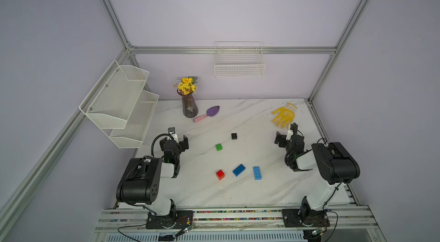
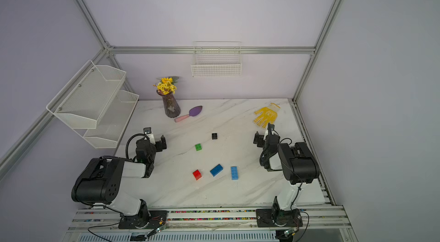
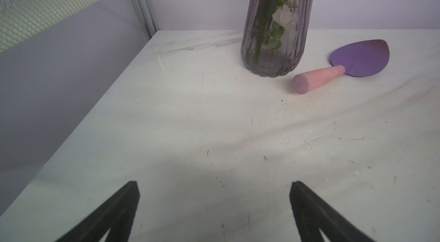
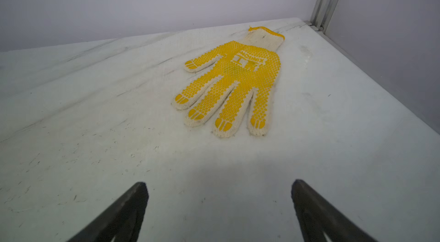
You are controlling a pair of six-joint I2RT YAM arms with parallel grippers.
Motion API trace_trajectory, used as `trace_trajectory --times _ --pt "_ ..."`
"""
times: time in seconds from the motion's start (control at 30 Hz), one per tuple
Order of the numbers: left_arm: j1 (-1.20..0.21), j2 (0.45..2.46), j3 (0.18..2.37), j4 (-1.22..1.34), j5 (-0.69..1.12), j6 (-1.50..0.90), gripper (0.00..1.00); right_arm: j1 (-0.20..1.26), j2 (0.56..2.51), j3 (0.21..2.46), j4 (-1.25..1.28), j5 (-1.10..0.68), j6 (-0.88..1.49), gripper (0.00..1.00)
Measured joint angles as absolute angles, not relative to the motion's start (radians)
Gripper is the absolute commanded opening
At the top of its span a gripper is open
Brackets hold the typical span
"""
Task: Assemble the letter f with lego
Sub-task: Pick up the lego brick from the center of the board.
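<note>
Tabletop [image 1: 250, 119], left gripper [image 3: 214, 183], right gripper [image 4: 219, 182] spread, empty

White marble table [image 1: 262, 193], five separate lego bricks [image 1: 238, 170], vase [image 1: 189, 108], purple trowel [image 1: 207, 113], yellow glove [image 1: 283, 114]

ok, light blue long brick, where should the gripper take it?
Pinch the light blue brick across its short width, jaws on the two long side walls near mid-length, coming straight down from above. It lies flat, studs up, with bare table around it; the dark blue brick sits apart. The open right gripper looks nearer.
</note>
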State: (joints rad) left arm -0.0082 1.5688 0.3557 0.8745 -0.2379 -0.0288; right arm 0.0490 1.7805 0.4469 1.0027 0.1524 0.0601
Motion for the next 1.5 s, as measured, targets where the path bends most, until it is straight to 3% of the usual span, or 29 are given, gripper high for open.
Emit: trace_trajectory --times 0.93,1.17,1.5 --pt "-0.010 1.547 0.374 0.819 -0.271 -0.033 1.00 0.049 1.747 0.447 0.991 0.188 0.055 0.97" --pt "-0.010 1.303 0.509 0.572 -0.278 -0.041 1.00 0.053 1.521 0.493 0.814 0.203 0.066 0.97" --pt "-0.020 0.978 0.628 0.144 -0.061 -0.101 1.00 0.141 1.400 0.864 0.272 0.027 0.102 0.97"
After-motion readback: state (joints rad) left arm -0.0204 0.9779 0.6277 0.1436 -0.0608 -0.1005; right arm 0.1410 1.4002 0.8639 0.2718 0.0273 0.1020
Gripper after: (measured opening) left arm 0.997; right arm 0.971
